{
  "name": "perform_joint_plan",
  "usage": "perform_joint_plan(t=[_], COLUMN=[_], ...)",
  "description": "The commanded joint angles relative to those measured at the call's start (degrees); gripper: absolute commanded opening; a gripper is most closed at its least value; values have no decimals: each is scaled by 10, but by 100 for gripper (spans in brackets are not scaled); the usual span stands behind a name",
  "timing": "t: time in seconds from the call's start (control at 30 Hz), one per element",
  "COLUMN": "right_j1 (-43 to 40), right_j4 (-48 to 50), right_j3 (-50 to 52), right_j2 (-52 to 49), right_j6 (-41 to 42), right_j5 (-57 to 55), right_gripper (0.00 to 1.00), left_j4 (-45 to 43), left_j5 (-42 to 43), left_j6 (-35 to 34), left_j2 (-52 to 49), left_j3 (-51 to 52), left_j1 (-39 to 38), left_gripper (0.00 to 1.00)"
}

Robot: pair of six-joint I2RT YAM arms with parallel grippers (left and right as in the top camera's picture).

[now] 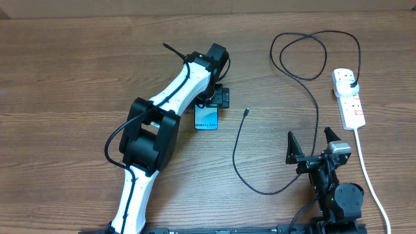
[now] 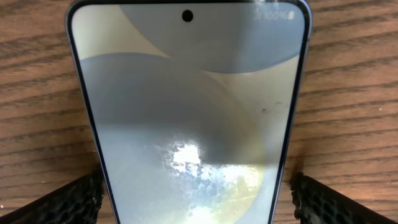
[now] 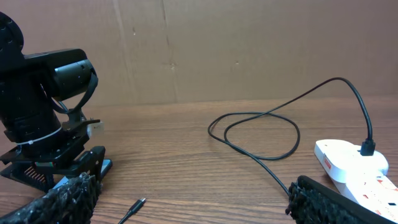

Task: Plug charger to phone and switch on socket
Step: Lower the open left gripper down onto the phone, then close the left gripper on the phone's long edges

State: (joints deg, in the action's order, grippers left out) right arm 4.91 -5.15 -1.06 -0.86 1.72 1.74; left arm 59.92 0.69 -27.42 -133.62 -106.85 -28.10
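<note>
The phone [image 1: 207, 118] lies flat on the table with its light blue screen up, and it fills the left wrist view [image 2: 186, 93]. My left gripper [image 1: 212, 103] is open, with one finger on each side of the phone's far end [image 2: 196, 199]; a thin gap shows on the right side. The charger [image 1: 238, 156], a thin black cable, has its connector tip [image 1: 247, 112] lying free on the wood [image 3: 138, 204]. Its black plug [image 1: 351, 83] sits in the white socket [image 1: 350, 99], also seen in the right wrist view [image 3: 348, 163]. My right gripper [image 1: 309, 135] is open and empty, near the cable [image 3: 193, 208].
The socket's white cord [image 1: 365, 170] runs down the right side to the front edge. The cable loops at the back right [image 1: 302, 55]. A brown cardboard wall [image 3: 236, 50] stands behind the table. The left arm [image 1: 156, 123] crosses the table's left half.
</note>
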Motion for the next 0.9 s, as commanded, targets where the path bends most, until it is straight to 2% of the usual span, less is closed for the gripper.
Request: perform_joint_plan(t=[0.0,0.87], right_j1=[-1,-1], right_j4=[4,4], right_j3=[6,6], right_j2=[3,3], right_j6=[3,3], right_j5=[3,3], right_gripper=[100,100], left_j4=[-8,0], left_j5=[15,-38], left_j6=[4,-13], left_j2=[-11,-11], left_j3=[17,26], left_j1=[0,-5], left_gripper=[100,100])
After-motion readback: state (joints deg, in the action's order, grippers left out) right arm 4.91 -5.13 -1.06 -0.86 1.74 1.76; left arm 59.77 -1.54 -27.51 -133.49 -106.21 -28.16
